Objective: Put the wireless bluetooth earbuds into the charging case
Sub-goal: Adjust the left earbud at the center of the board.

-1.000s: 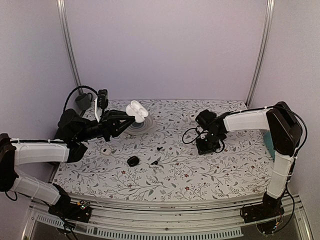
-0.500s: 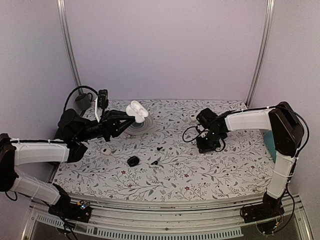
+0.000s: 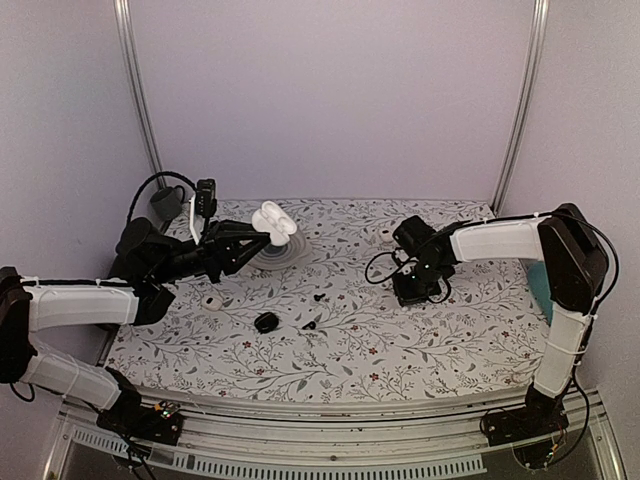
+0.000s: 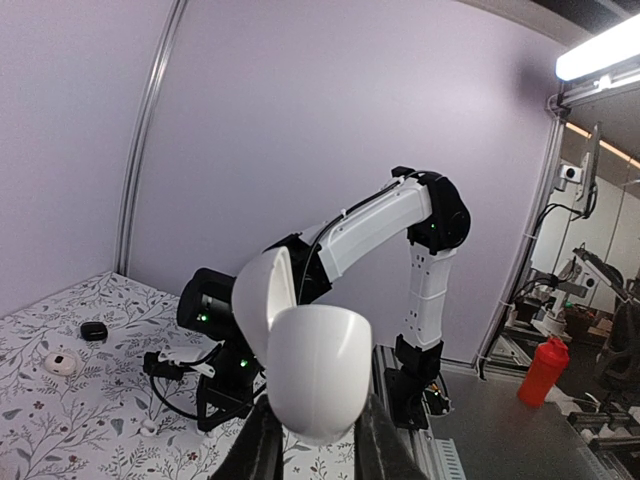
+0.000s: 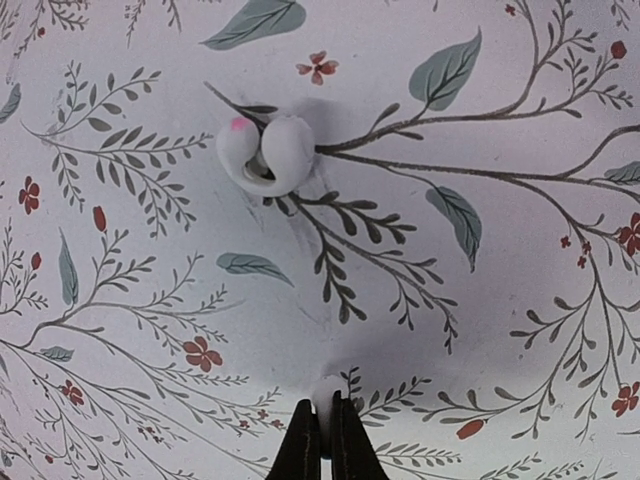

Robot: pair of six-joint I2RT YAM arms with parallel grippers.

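From above, the left gripper (image 3: 258,236) holds the charging case (image 3: 272,222) up off the floral table (image 3: 360,350), lid open and fingers clamped on its body. Well to the right of the case, the right gripper (image 3: 413,292) is down at the tabletop. One earbud (image 3: 385,237) lies loose between case and gripper, nearer the gripper, and a few black bits (image 3: 266,322) sit on the near side of the case. From the left wrist, the case fills the middle, pinched between both fingers (image 4: 262,448) with its lid hinged back; I cannot see into its wells. From the right wrist, the fingers (image 5: 300,450) are drawn almost together on a small white piece (image 5: 326,388) at the table surface. It is probably the other earbud, though too little shows to be sure. The loose earbud lies just ahead, untouched. The pinch is right at the fingertips on something tiny and glossy, so it could squirt out on the lift. With the case held tilted in mid-air, a crooked approach could twist the case in its grip or drop the bud beside it.
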